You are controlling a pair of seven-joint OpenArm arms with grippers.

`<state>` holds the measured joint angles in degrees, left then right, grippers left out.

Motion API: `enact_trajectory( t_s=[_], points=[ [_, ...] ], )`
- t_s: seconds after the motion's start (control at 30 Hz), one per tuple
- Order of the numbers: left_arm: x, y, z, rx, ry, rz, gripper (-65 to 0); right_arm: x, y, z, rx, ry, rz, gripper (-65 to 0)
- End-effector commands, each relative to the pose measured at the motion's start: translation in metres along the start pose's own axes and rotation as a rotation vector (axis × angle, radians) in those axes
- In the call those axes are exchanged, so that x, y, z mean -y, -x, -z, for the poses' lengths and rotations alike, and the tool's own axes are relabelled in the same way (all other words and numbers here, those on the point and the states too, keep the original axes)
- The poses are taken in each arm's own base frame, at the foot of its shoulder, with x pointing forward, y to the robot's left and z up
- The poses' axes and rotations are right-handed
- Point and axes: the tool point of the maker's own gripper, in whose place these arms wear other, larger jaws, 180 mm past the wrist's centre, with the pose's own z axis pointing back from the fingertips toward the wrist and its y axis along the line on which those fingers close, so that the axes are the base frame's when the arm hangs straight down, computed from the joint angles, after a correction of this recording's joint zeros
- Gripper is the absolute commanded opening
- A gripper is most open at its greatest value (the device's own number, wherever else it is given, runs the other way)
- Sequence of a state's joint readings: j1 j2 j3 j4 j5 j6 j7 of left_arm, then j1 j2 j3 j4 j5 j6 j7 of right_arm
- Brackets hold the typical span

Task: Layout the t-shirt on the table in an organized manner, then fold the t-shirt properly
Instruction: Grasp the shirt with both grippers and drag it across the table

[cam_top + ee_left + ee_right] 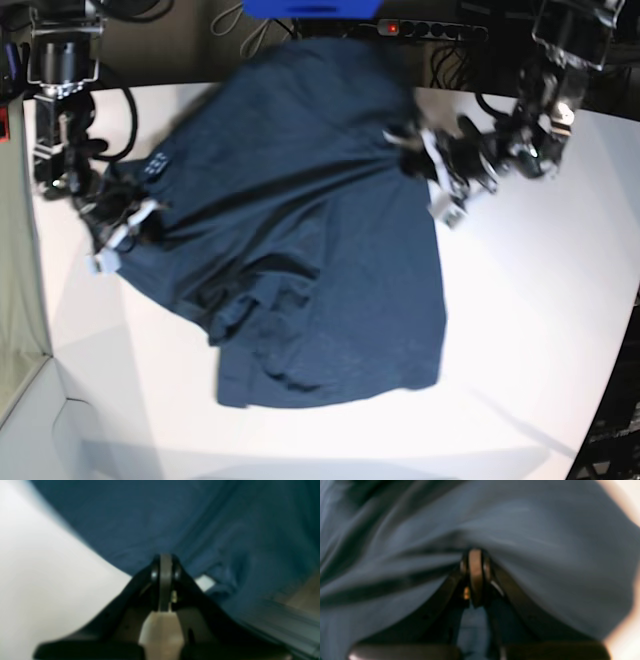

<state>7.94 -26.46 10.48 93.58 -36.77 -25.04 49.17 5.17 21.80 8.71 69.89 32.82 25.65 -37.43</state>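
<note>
T-shirt, dark navy, short-sleeved, rumpled and creased, spread crookedly over white table, stretched between left gripper, jaws pinched on cloth at one edge, and right gripper, jaws likewise pinched on cloth at opposite edge, lower hem trailing loose beyond both.

Bare table lies open from my nine to twelve o'clock; the t-shirt fills the centre; cables crowd six o'clock.
</note>
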Motion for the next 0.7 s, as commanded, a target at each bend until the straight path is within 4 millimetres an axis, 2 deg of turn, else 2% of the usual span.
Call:
enact_trajectory(
  t_s=[0.0,0.1,0.13,0.2,0.27,0.37,0.47,0.57,0.67],
  points=[
    [-0.004,-0.039,-0.021,0.132,-0.027,0.039,-64.9,0.012,-0.037,-0.014,0.097,0.021,-0.017,-65.0],
    [-0.004,-0.076,-0.050,0.282,-0.078,0.044,-64.9,0.019,-0.075,-0.040,0.213,0.056,-0.046,-65.0],
    [-0.010,-0.090,-0.057,0.335,-0.102,0.030,-64.9,0.019,-0.085,-0.051,0.243,0.068,-0.062,-65.0],
    [-0.024,-0.112,-0.070,0.425,-0.149,-0.008,-64.9,0.019,-0.088,-0.066,0.254,0.087,-0.082,-65.0],
    [-0.041,-0.126,-0.072,0.468,-0.185,-0.045,-64.9,0.004,-0.084,-0.073,0.252,0.076,-0.094,-65.0],
    [-0.071,-0.147,-0.057,0.465,-0.252,-0.065,-64.9,-0.026,-0.064,-0.077,0.216,0.038,-0.107,-65.0],
    [-0.096,-0.152,-0.029,0.381,-0.308,-0.064,-64.9,-0.061,-0.028,-0.079,0.163,-0.013,-0.079,-65.0],
    [-0.120,-0.163,-0.002,0.293,-0.353,-0.058,-64.9,-0.103,0.002,-0.078,0.127,-0.091,-0.051,-65.0],
    [-0.141,-0.174,0.016,0.265,-0.385,-0.057,-64.9,-0.146,0.033,-0.079,0.077,-0.181,-0.032,-65.0]
  ],
)
